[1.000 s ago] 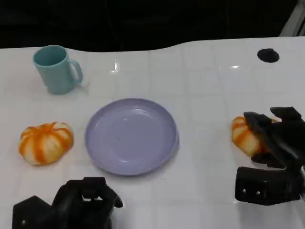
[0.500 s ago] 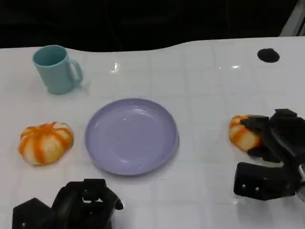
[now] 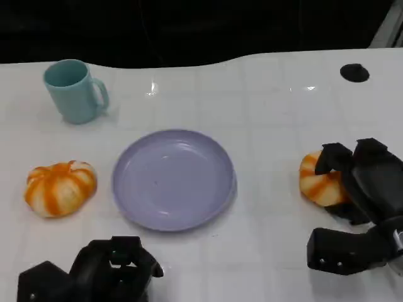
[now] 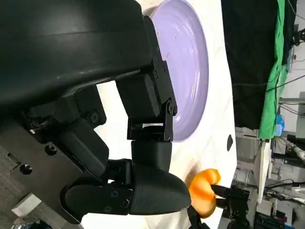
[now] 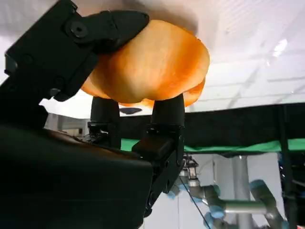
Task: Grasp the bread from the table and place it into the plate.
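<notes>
Two orange-and-white striped breads lie on the white table. One bread point(image 3: 60, 187) sits left of the lavender plate point(image 3: 173, 179), untouched. My right hand point(image 3: 365, 182) grips the other bread point(image 3: 318, 180), right of the plate, with its fingers point(image 3: 332, 157) wrapped over the top. In the right wrist view this bread point(image 5: 147, 67) is clamped between black fingers point(image 5: 107, 28) on both sides. My left hand point(image 3: 110, 270) rests at the near edge with its fingers curled in, holding nothing. The left wrist view shows the left hand's fingers point(image 4: 143, 143), the plate point(image 4: 188, 71) and the gripped bread point(image 4: 204, 191).
A teal cup point(image 3: 74, 91) stands at the back left of the table. A black round mark point(image 3: 354, 72) lies at the back right. The table's far edge meets a dark background.
My right hand's fingers have closed around the right bread, and bread and hand have shifted slightly toward the plate. The left hand, left bread, plate and cup stay where they were.
</notes>
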Controlling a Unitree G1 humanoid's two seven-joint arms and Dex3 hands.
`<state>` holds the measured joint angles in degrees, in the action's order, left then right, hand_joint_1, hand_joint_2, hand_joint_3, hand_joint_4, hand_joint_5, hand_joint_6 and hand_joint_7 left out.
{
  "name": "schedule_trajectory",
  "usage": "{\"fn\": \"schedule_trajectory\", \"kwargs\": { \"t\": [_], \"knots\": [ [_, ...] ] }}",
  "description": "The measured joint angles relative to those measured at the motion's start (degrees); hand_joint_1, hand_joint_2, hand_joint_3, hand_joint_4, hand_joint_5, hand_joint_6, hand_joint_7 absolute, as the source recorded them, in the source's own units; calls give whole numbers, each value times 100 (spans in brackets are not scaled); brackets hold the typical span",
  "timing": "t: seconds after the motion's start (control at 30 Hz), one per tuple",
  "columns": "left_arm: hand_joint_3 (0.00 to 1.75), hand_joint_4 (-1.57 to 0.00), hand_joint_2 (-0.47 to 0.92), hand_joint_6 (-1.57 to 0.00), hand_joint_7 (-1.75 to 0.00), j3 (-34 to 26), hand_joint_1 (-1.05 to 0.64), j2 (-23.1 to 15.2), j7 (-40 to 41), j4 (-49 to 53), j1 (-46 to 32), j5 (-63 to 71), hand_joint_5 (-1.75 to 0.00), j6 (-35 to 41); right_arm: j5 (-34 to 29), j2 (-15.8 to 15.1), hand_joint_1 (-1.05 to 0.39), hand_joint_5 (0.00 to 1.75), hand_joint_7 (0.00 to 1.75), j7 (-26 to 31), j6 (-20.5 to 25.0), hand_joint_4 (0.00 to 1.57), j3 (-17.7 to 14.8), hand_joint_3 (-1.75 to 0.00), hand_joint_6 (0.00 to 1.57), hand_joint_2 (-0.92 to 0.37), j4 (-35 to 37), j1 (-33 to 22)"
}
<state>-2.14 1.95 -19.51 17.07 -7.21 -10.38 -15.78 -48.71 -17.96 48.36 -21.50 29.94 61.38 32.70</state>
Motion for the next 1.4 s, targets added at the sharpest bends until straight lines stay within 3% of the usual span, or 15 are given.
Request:
{"fn": "schedule_trajectory", "kwargs": {
  "t": [0.23, 0.7, 0.83, 1.13, 1.27, 1.4],
  "knots": [
    [80, -157, 48, -138, -85, -8, -105, -1, 0, 0, 4, -8, -125, 8, 2, -27, -17, 175, 175, 336, -360, 97, 18, -119, 71, -33, -393, -143],
    [79, -157, 50, -138, -85, 1, -105, 2, 1, 3, 12, 2, -125, 17, 56, 102, -15, 175, 175, 177, -838, 100, 7, -144, 76, -25, -1451, -155],
    [79, -157, 50, -138, -85, 1, -105, 2, 1, 5, 16, 2, -125, 18, 57, 263, -17, 175, 175, 62, -861, 99, 10, -142, 75, -30, -1629, -151],
    [77, -157, 49, -139, -84, 8, -105, 4, 1, 11, 21, 2, -125, 17, 65, 867, -16, 175, 175, -395, -894, 101, 85, -143, 76, -24, -1741, 129],
    [78, -157, 50, -139, -83, 23, -105, 5, 1, 15, 21, 19, -124, -11, 40, 1130, -17, 175, 175, -601, -886, 97, 166, -137, 73, -28, -1627, 347],
    [77, -157, 50, -139, -83, 51, -105, 6, 1, 18, 22, 41, -123, -30, 5, 1434, -21, 175, 175, -657, -925, 97, 310, -120, 73, -37, -1263, 509]
  ]
}}
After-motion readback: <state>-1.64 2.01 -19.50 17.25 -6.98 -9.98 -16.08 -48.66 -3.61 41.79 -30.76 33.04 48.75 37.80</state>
